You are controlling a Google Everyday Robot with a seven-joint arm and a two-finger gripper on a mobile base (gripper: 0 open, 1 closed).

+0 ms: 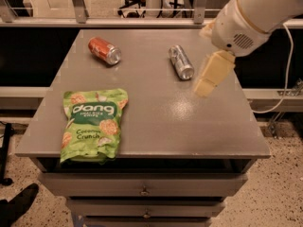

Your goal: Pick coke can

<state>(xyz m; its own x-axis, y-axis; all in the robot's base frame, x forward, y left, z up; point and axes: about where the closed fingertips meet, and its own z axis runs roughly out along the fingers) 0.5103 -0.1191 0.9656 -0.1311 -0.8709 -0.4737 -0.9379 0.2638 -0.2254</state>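
The coke can (104, 50), red-orange with silver ends, lies on its side at the back left of the grey table top (151, 112). My gripper (212, 74) hangs over the right side of the table on the white arm, its cream finger pointing down and left. It is well to the right of the coke can and just right of the silver can. Nothing shows in it.
A slim all-silver can (181, 62) lies on its side at the back middle. A green Dang coconut crunch bag (93, 124) lies flat at the front left. Drawers (142, 190) are under the top. A railing and chairs stand behind.
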